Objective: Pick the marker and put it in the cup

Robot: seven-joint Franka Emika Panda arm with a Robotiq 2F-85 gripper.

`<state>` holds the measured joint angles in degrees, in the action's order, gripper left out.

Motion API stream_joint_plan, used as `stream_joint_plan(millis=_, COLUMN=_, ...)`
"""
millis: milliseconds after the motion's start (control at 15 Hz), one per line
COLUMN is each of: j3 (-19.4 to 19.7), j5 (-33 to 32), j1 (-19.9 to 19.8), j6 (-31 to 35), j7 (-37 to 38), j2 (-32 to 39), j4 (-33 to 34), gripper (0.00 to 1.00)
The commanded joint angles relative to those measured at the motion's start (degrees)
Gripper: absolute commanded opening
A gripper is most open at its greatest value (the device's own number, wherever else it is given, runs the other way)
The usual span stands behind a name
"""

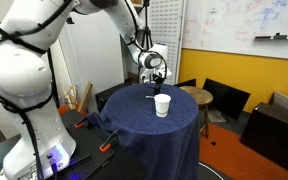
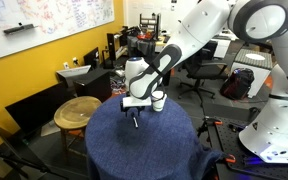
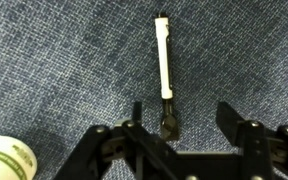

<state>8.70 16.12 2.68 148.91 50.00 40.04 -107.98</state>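
The pincer (image 3: 184, 122) is held apart over the marker (image 3: 164, 65), which is laid toward twelve o'clock, only its tip between the jaws; the cup (image 3: 4, 160) is seen at eight o'clock. If pinched so near its end, the marker could be flicked away.

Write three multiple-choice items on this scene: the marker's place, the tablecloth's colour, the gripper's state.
1. Where is the marker relative to the cup? A inside it; B on the tablecloth, apart from it; C leaning on it.
2. The tablecloth's colour? A red; B yellow; C blue.
3. The gripper is: A open; B shut on the marker; C shut on the cup.
1 B: the wrist view shows it flat on the tablecloth. 2 C: blue in all views. 3 A: its jaws stand apart.
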Motion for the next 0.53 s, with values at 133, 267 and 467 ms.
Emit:
stream_joint_plan(millis=133, j3=0.79, j5=-1.24, j1=0.62, j6=-3.46, j7=2.69, j2=1.50, j4=2.88, gripper=0.76)
stream_joint_plan(millis=267, j3=0.76, j5=-1.23, j1=0.56, j6=-3.98, j7=2.72, j2=1.88, j4=3.38, gripper=0.74)
stream_joint_plan(millis=467, j3=0.77, j5=-1.24, j1=0.57, j6=-4.56, j7=2.78, j2=2.36, j4=4.05, gripper=0.66)
